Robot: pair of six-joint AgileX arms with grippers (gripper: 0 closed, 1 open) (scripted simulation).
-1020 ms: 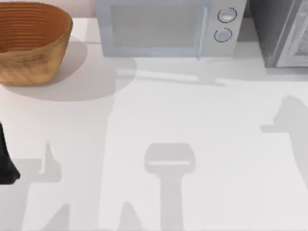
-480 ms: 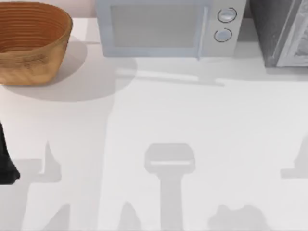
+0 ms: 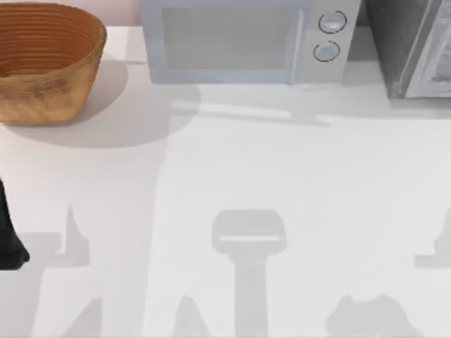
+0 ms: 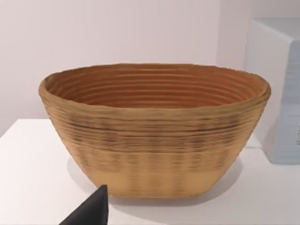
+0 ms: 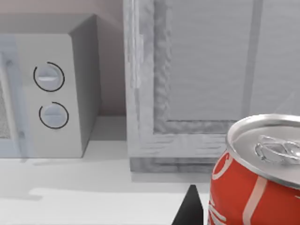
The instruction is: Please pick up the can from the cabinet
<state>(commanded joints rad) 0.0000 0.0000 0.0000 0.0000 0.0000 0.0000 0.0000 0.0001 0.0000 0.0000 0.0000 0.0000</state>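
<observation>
Right arm's shadow [image 3: 370, 317] slid toward the surface's [image 3: 282, 162] near edge. My right fingers [image 5: 190, 210] seemingly pinched the red can [image 5: 255, 173], drawn clear of the cabinet [image 5: 206, 70]; left arm [image 3: 7, 232] parked left.

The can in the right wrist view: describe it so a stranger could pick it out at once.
Find the cabinet, the big grey box with a framed door panel, standing beside the pale microwave. In the right wrist view the can shows nearest the camera, before that door. It alone is red, with white lettering and a silver pull-tab top.
</observation>
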